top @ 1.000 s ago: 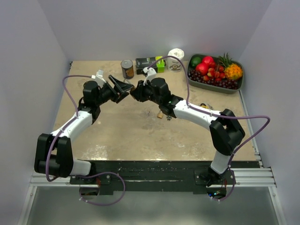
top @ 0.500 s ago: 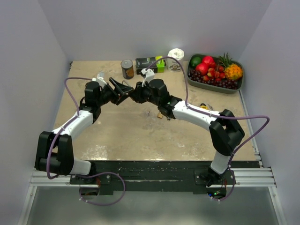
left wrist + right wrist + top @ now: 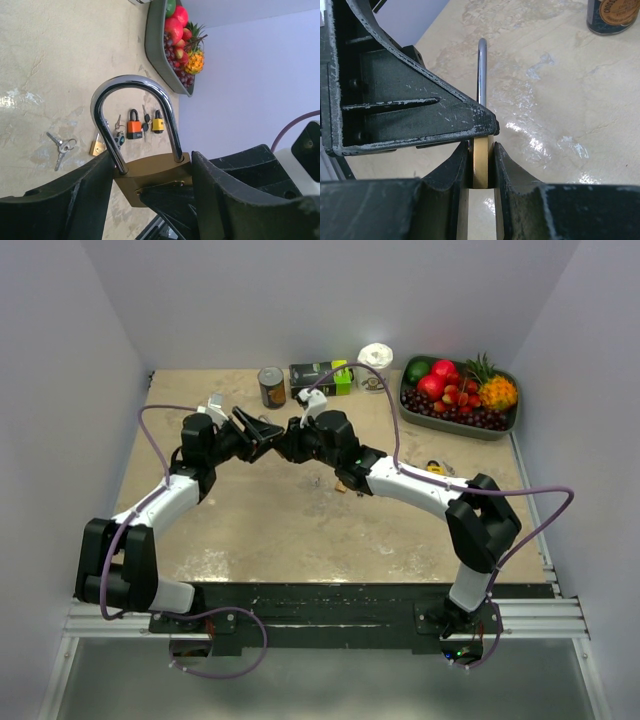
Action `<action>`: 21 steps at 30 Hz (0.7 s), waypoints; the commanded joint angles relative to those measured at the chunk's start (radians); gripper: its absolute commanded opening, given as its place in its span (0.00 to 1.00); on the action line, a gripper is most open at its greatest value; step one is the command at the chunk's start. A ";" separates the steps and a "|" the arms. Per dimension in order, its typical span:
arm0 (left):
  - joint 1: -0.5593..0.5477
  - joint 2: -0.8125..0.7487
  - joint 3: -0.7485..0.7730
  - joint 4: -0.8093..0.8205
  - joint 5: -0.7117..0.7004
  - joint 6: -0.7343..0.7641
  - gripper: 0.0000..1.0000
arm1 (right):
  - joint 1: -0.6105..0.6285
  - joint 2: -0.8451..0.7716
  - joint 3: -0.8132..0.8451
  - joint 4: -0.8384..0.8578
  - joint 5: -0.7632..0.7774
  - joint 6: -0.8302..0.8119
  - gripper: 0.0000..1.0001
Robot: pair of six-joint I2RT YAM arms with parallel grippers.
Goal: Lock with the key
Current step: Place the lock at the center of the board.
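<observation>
Left wrist view: the padlock [image 3: 155,175] hangs in the air above the table [image 3: 50,60]. Its brass body sits between the fingers of the left gripper [image 3: 152,162], which stand spread, one at each narrow edge. One finger looks to brush a leg of the shackle [image 3: 132,82], but I cannot tell that either presses. The right gripper [image 3: 481,150] pinches the body by its flat faces, seen edge-on from the right wrist. The lock's long axis lies across the right fingers, shackle sticking out to the side of that grip; the keyhole end does not show. Whether both shackle legs are seated is unclear. From above, both arms reach over the far middle of the table, wrists nose to nose, each as near the lock as the other. The keys [image 3: 61,146] lie flat on the table, well apart from both grippers. My guess is a handover to the left, freeing the right to fetch a key.
</observation>
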 commanded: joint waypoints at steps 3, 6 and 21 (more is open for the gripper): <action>-0.006 0.012 0.003 0.028 -0.002 -0.004 0.34 | 0.007 -0.068 0.044 0.100 0.015 0.017 0.00; -0.006 0.015 0.010 -0.003 -0.008 0.029 0.03 | 0.007 -0.082 0.027 0.087 0.015 0.004 0.18; -0.046 0.110 0.218 -0.581 -0.215 0.572 0.00 | -0.108 -0.313 -0.200 -0.080 -0.033 -0.140 0.90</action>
